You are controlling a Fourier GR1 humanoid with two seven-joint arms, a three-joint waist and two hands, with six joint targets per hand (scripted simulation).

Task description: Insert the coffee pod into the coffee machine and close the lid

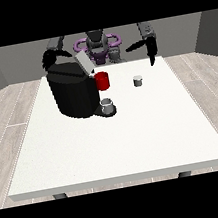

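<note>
The bulky black coffee machine (72,93) stands on the large white table (117,145), below the hand at the view's left (49,58). The small grey cylindrical coffee pod (137,80) sits nearer the camera than the hand at the view's right (150,48), with the red pod holder and the grey metal cup (108,106) to that hand's left on the machine.

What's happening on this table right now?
A humanoid robot stands behind a white table with a black coffee machine whose lid is tilted open. A small grey coffee pod sits untouched on the table, apart from the machine. The hand at the view's right hangs above the table behind the pod, fingers pointing down, holding nothing. The hand at the view's left is raised behind the machine. A grey cup sits on the machine's tray below the machine's red pod holder.
</note>
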